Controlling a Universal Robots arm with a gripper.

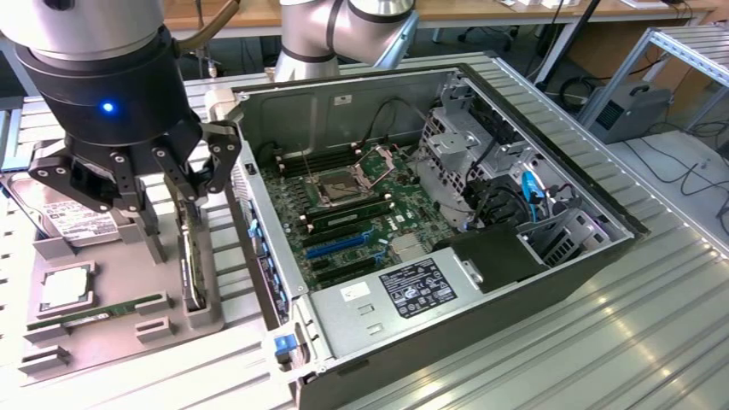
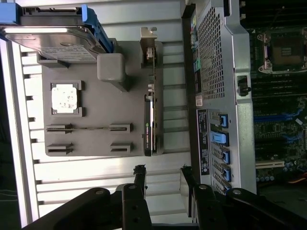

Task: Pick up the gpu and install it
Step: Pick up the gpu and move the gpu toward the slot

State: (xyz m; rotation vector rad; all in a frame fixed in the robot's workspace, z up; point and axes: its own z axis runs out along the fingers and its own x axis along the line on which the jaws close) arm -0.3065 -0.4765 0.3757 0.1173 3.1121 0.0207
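Gripper (image 1: 160, 198) hangs over the grey parts tray (image 1: 114, 295) on the worktop (image 1: 638, 342). Fingers (image 2: 140, 175) are spread apart with nothing between them. The gpu (image 1: 194, 260) stands on edge in the tray slot nearest the open PC case (image 1: 456, 282), uninstalled, its silver bracket at the hard drive (image 1: 68, 218) end. CPU (image 1: 65, 286) and RAM stick (image 1: 97, 312) sit in the same tray.

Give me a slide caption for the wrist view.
Open black gripper above the dark green-black gpu card standing on edge in a grey holder tray, beside the open computer case.
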